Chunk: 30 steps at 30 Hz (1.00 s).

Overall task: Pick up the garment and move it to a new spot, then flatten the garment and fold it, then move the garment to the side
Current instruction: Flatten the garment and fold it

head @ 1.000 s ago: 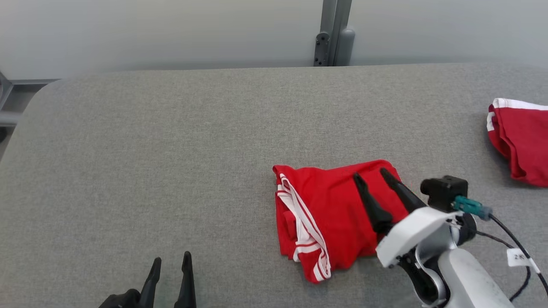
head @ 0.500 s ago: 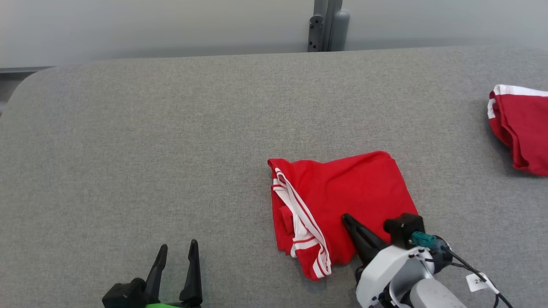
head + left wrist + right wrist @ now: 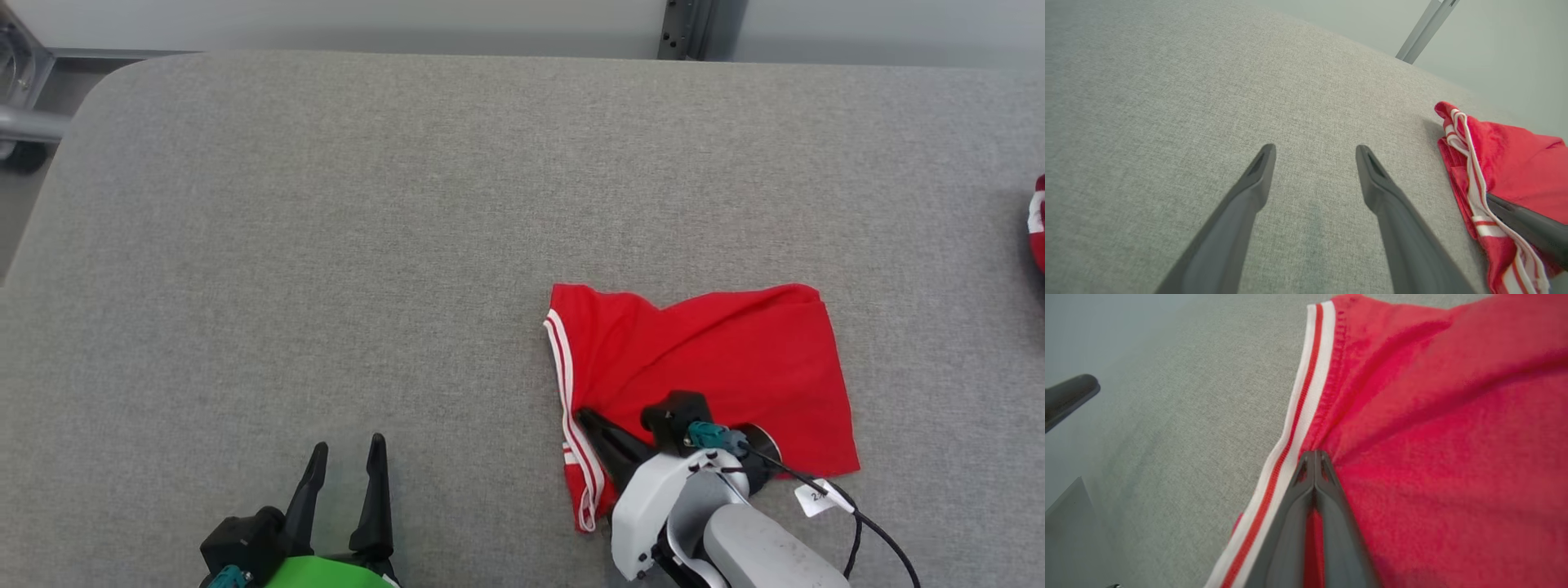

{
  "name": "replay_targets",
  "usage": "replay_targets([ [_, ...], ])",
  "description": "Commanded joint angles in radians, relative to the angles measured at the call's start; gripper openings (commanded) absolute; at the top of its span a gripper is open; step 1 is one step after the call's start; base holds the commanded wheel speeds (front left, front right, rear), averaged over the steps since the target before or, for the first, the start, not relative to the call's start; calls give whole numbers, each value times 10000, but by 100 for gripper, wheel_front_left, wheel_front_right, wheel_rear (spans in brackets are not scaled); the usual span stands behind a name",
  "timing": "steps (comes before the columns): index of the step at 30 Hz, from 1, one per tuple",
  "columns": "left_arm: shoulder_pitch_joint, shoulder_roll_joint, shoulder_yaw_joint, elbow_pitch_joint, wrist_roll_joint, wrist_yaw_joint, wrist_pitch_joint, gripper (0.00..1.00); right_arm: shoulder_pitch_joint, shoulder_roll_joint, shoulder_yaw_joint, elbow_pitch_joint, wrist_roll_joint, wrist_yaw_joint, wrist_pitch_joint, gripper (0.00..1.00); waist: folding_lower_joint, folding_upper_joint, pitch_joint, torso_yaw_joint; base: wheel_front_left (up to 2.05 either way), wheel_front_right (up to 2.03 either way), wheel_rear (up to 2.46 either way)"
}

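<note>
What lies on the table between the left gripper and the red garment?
Nothing. In the head view the grey table is bare between the left gripper and the red garment; the left wrist view agrees.

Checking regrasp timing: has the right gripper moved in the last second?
Yes. The right gripper came down and moved leftwards across the red garment to its striped hem.

- A grey cloth-covered table (image 3: 326, 245) with rounded corners spans the scene.
- A dark metal post (image 3: 690, 28) stands behind its far edge.
- A red and white cloth (image 3: 1038, 224) lies far right.
- A metal bar (image 3: 24, 124) shows beyond the far left corner.
</note>
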Motion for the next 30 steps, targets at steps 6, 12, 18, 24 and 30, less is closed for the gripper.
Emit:
replay_targets([
  [6,-34,12,82,21,-152,125,-22,100,-280,-3,1038,285,570,3,128,0,0,0,-147,348,0,0,0],
  [12,255,12,216,-59,-203,173,-23,100,-140,-1,1601,4,887,3,-143,0,0,0,-580,98,0,0,0],
  [18,767,12,551,-203,-125,156,-23,100,401,1,1082,-752,673,3,-754,0,0,0,-1353,-533,0,0,0],
  [24,1193,14,867,-496,154,50,-23,100,1443,-786,-758,-2193,-119,1,-1511,79,0,0,-1882,-1128,0,0,0],
  [30,1418,14,1216,-593,756,-101,-23,100,2495,-1655,-2834,-3231,-716,1,-1772,100,0,0,-2226,-1388,0,0,0],
])
